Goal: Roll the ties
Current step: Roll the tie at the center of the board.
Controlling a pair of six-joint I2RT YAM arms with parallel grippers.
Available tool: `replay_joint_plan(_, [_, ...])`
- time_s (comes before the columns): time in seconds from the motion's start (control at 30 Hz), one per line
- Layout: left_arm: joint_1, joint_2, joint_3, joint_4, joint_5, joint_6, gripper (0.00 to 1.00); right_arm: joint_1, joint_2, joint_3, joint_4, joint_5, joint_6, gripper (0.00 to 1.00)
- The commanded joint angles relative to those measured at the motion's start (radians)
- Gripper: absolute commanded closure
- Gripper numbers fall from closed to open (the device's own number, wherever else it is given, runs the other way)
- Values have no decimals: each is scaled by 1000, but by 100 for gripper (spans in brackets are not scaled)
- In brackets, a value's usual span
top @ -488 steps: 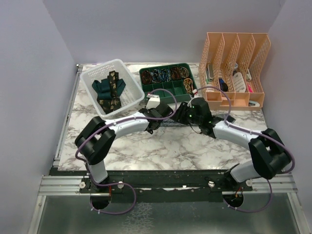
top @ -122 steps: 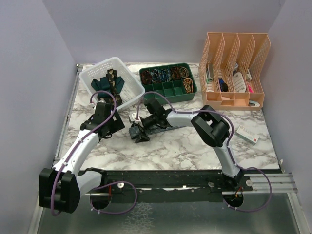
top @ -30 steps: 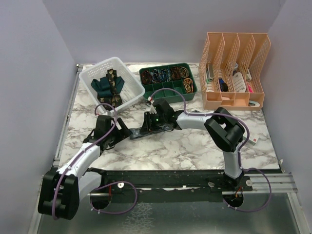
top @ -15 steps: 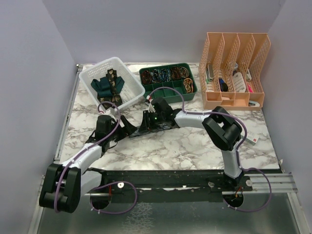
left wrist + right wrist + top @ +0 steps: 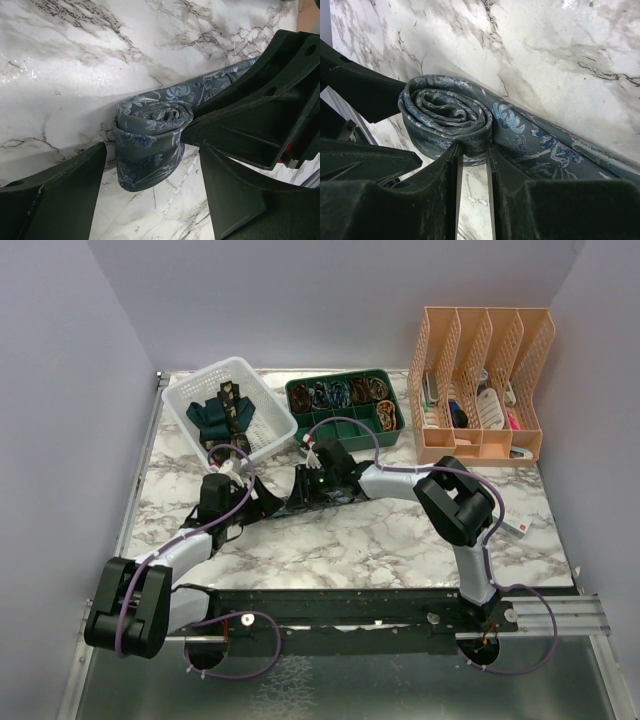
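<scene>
A blue-grey patterned tie [image 5: 330,496] lies on the marble table, one end wound into a roll [image 5: 445,112] [image 5: 152,142], the rest trailing flat to the right. My right gripper [image 5: 472,150] [image 5: 300,498] is shut on the roll's outer layers at its near edge. Facing it from the left, my left gripper [image 5: 152,155] [image 5: 264,502] is open, one finger on each side of the roll, with small gaps to the fabric. A dark teal tie [image 5: 208,416] and a black-and-gold tie [image 5: 233,410] lie in the white basket [image 5: 268,436].
A green divided tray [image 5: 345,424] at the back holds several rolled ties. An orange file organizer [image 5: 480,380] stands at the back right. A small white card [image 5: 516,526] lies near the right arm. Both arms meet low over the table's left-middle.
My left gripper has moved right, up to the roll, and its fingers have narrowed a little around it. The right gripper has kept its pinch on the roll, nearly still.
</scene>
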Motion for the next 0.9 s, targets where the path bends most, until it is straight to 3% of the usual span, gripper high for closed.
replay_joint_plan(0.0, [7, 5, 1, 55, 10, 41, 25, -7, 30, 27, -43, -11, -19, 70])
replay_joint_plan(0.57, [7, 71, 6, 126, 35, 69, 39, -17, 44, 46, -48, -22, -18, 69])
replay_joint_plan(0.87, [7, 82, 23, 125, 31, 79, 66, -21, 45, 50, -48, -28, -16, 69])
